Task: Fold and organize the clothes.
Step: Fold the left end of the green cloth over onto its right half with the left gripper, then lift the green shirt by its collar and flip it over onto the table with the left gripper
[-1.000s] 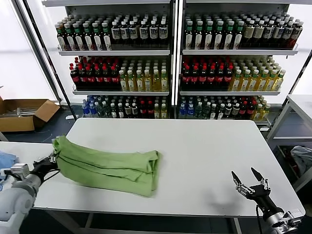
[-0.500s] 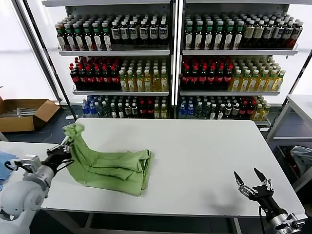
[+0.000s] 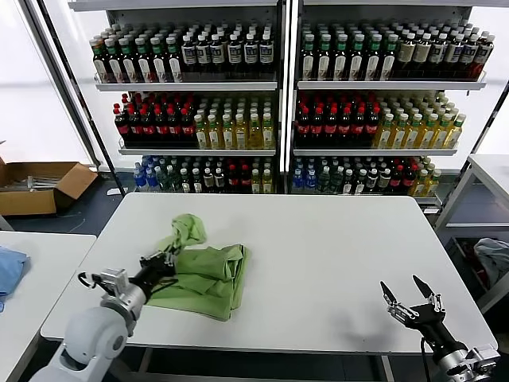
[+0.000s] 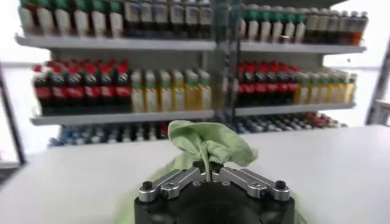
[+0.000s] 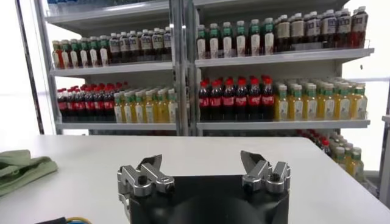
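The light green polo shirt point(image 3: 205, 274) lies folded on the left part of the white table point(image 3: 334, 247). My left gripper point(image 3: 161, 261) is shut on a bunched end of the shirt and holds it raised over the folded part. In the left wrist view the pinched cloth point(image 4: 206, 143) rises from between the closed fingers of that gripper point(image 4: 207, 174). My right gripper point(image 3: 408, 295) is open and empty above the table's front right corner, far from the shirt. In the right wrist view its fingers point(image 5: 150, 167) stand wide apart and an edge of the shirt point(image 5: 21, 168) shows far off.
Shelves of bottles point(image 3: 278, 103) stand behind the table. A second table at the left holds a blue cloth point(image 3: 8, 267). A cardboard box point(image 3: 40, 185) sits on the floor at the far left. A greyish bundle point(image 3: 493, 256) lies at the right.
My left gripper has carried the shirt's left end to the right, over the folded part, so the shirt is now shorter and more bunched. The right gripper has stayed put.
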You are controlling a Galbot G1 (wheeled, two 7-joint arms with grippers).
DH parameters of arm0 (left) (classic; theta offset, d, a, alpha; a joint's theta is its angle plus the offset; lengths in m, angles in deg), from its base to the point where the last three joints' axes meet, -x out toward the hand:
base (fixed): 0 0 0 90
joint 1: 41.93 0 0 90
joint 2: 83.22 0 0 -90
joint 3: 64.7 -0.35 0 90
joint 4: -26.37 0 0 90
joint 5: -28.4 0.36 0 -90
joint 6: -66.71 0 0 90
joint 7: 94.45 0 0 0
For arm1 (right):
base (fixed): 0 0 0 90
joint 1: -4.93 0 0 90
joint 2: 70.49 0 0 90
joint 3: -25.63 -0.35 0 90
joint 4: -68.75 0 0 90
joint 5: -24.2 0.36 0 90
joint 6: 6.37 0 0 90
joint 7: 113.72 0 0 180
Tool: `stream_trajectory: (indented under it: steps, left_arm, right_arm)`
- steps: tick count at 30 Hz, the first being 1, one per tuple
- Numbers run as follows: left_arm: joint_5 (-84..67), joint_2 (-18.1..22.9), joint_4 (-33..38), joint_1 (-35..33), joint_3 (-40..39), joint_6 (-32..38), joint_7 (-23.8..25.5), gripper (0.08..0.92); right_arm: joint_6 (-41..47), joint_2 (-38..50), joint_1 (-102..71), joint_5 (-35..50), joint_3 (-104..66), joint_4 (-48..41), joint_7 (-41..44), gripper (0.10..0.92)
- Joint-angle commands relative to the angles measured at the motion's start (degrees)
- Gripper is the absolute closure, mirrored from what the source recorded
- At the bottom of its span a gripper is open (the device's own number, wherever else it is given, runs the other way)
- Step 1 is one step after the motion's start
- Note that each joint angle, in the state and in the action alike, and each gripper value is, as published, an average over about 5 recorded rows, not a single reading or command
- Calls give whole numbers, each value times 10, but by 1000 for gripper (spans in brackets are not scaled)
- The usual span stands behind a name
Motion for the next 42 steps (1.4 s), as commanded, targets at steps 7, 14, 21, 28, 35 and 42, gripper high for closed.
stream_trajectory:
  steps: [7,14,21,28,35,42]
  left_arm:
    - [67,65,-24,-21,-129,-8,24,874]
    - [66,59,-3,-21,-124,-15,16,760]
    - [40,48,40,-42,-120,-24,14,603]
    - [-35,10,107,-58,-68,-45,11,403]
    - [-70,-29,21,11,-12,-44,11,216]
    - [-88,-7,-46,63,-85,-51,0,177]
  right_arm:
    - [-1,-1,2,0,-3,-7,-1,203]
    - [-3,-3,4,0,1,-11,0,203]
    - [-4,-4,4,1,-1,-13,0,203]
    - [-6,-1,4,3,-5,-18,0,203]
    - [-4,-6,8,-1,8,-19,0,203]
    - [-1,-9,11,-8,14,-16,-1,203]
